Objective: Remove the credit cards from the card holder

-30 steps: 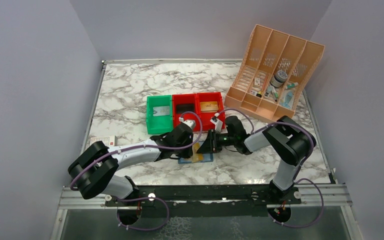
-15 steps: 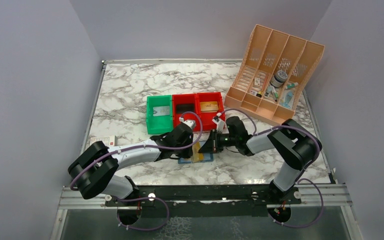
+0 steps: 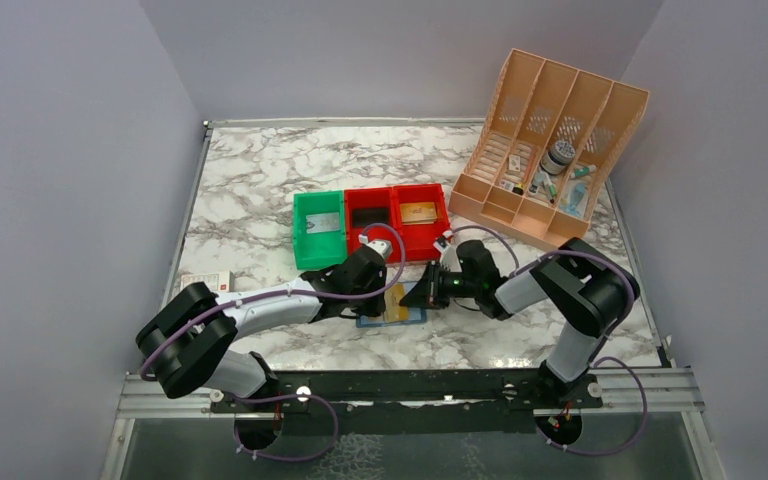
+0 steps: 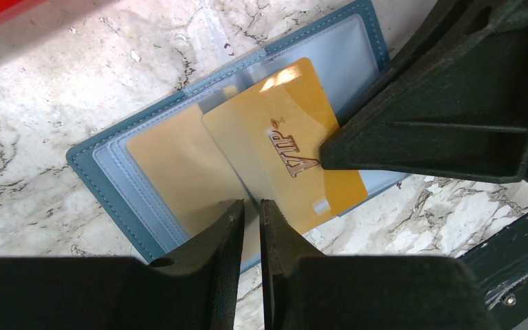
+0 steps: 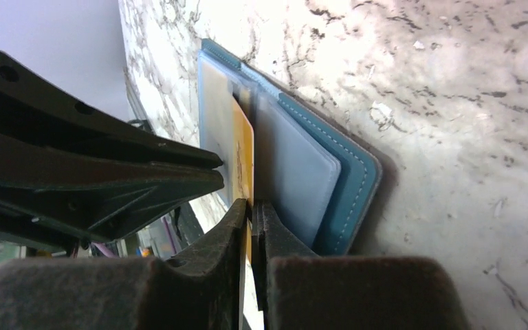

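The blue card holder point(image 4: 88, 162) lies open on the marble, also seen in the top view point(image 3: 412, 317). A gold credit card point(image 4: 282, 137) marked VIP sticks out slantwise from its clear pockets, and a second tan card point(image 4: 172, 165) sits in the left pocket. My right gripper point(image 5: 251, 205) is shut on the gold card's edge point(image 5: 243, 155), beside the wallet's blue cover point(image 5: 354, 179). My left gripper point(image 4: 252, 204) is shut, its tips pressed on the wallet's middle fold. In the top view, both grippers meet over the wallet, the left point(image 3: 372, 300) and the right point(image 3: 418, 298).
A green bin point(image 3: 305, 245) and two red bins point(image 3: 392, 212) stand just behind the wallet; the right red bin holds a tan card point(image 3: 419, 212). A white-and-red flat box point(image 3: 206, 281) lies at left. A tan file organizer point(image 3: 550, 120) stands at back right.
My right arm has stayed at the wallet with the gold card in its jaws. My left arm has stayed on the wallet.
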Robot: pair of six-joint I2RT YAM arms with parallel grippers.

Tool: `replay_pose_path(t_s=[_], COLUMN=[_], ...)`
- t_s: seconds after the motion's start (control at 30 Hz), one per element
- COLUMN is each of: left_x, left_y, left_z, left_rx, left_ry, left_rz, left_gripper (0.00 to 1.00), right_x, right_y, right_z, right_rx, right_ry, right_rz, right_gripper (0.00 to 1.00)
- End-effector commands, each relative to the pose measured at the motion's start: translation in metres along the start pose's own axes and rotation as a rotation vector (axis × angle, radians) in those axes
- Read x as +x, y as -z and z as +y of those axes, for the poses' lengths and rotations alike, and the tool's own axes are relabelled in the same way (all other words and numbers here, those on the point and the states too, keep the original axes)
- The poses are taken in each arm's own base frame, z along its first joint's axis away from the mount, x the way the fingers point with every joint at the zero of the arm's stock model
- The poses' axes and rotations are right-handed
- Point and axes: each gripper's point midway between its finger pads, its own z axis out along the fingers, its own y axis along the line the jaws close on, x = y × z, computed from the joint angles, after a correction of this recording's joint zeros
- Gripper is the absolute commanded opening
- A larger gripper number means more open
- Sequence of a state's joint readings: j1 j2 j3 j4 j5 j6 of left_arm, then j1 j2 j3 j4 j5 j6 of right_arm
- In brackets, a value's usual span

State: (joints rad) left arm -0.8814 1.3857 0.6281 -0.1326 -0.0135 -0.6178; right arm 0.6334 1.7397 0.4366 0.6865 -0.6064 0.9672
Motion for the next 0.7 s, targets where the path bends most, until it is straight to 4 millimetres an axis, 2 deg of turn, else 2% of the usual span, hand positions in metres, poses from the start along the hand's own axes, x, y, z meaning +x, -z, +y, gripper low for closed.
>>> replay_pose_path(t_s=[0.0,0.1,0.43,0.57,0.67], left_x=[0.0093,0.0107,0.0130,0.0135,0.0124], left_y=[0.0007,-0.0004,-0.0044,-0.0050,-0.0039], left_z=[0.0012,0.0023,0.0022,0.0031,0.0040], left_rx=[0.000,-0.004,-0.005,-0.009,-0.013], left_ry=[-0.019,-0.021,-0.022,-0.023,-0.026], left_rz=[0.037,0.041,0.057,0.059,0.053], left_gripper=[0.18,0.18,0.17,0.17,0.17], right_x=[0.0003,0.0010,-0.0022,-0.0028,-0.0064], right_y=[-0.0056,-0.0066,-0.0086,-0.0104,-0.0052], right_z=[-0.0049,-0.0009,-0.0018,-0.0004,-0.0068], right_rx=[-0.015,-0.037,0.001,-0.003,0.045], right_ry=[-0.032,-0.013,0.037,0.046,0.051], right_rz=[-0.013,-0.002,0.012,0.020,-0.022], right_gripper=[0.11,0.16,0.20,0.09,0.01])
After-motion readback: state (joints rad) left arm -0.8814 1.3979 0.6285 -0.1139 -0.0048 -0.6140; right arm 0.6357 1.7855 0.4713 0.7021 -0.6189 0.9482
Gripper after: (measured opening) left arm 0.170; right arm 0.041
